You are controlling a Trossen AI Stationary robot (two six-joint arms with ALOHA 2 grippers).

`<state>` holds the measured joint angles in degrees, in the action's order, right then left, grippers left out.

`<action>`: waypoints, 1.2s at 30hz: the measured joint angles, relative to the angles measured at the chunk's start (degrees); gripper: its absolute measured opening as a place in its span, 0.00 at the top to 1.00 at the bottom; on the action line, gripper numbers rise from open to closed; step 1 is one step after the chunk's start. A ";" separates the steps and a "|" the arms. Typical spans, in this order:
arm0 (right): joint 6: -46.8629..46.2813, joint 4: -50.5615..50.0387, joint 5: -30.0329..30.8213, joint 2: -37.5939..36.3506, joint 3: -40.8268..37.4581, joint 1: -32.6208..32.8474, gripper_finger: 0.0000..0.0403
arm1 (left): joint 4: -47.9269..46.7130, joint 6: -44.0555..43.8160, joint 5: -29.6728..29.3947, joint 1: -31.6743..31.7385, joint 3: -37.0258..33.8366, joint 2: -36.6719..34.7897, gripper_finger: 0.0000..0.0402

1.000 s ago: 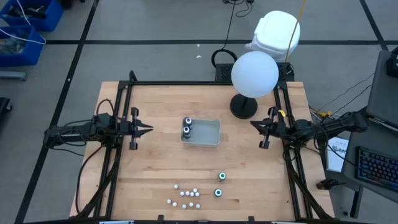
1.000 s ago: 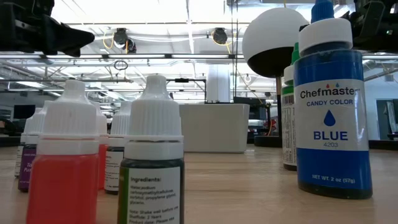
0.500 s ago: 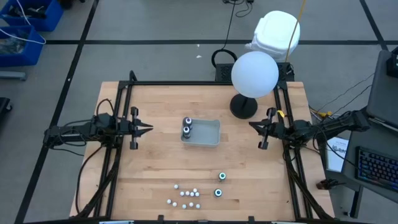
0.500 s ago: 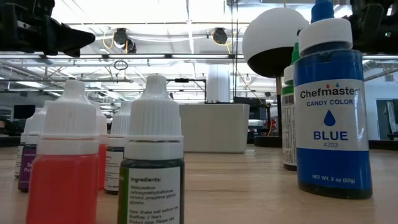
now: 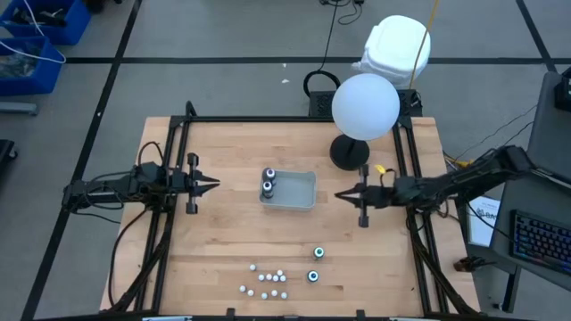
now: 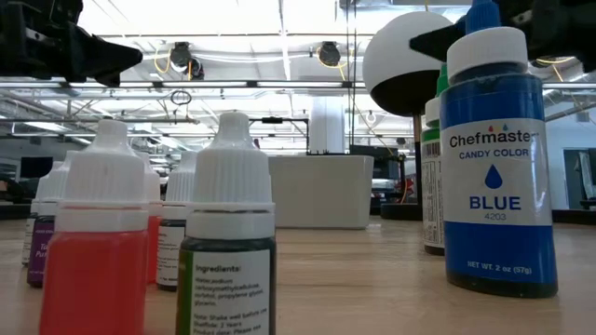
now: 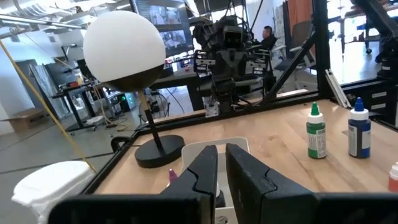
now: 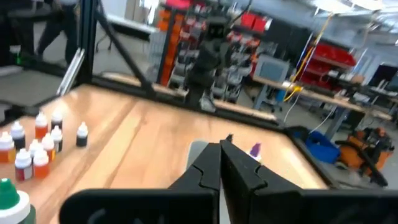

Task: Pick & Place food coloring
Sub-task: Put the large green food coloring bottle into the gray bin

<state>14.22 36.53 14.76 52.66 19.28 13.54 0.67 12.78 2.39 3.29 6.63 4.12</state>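
1. Right gripper (image 5: 340,195) sits right of centre, near the tray (image 5: 302,191), fingers pressed together, empty.
2. Left gripper (image 5: 214,185) waits left of the tray, fingers nearly closed, empty.
3. Two bottles (image 5: 268,182) stand in the tray's left end; two more (image 5: 316,265) and small bottles (image 5: 267,282) sit lower centre.

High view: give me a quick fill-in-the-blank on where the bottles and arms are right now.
1. The grey tray holds ____ bottles.
2. The small white-capped bottles cluster near the table's ____ edge.
3. The ____ gripper reaches farther over the table, toward the tray.
4. The left gripper has its fingers ____.

Missing words: two; front; right; nearly shut
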 joint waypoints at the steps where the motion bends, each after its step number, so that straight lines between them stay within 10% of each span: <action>1: 0.03 -0.03 0.02 2.09 1.29 0.16 1.00 | 0.00 0.00 0.00 -0.02 0.00 0.00 0.90; 10: 2.32 -0.28 -6.95 16.59 10.54 2.19 0.90 | -0.07 0.00 0.00 -0.01 0.01 0.00 0.90; 23: -6.92 -8.98 -10.56 18.79 13.47 7.84 0.62 | -0.55 -2.38 0.13 -0.02 0.02 0.00 0.90; 36: -12.92 -3.97 -14.95 27.39 13.49 11.34 0.58 | -0.50 -2.99 0.13 -0.02 0.02 0.00 0.90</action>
<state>1.29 32.56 -0.19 80.05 32.77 24.88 0.16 9.78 2.52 3.27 6.66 4.12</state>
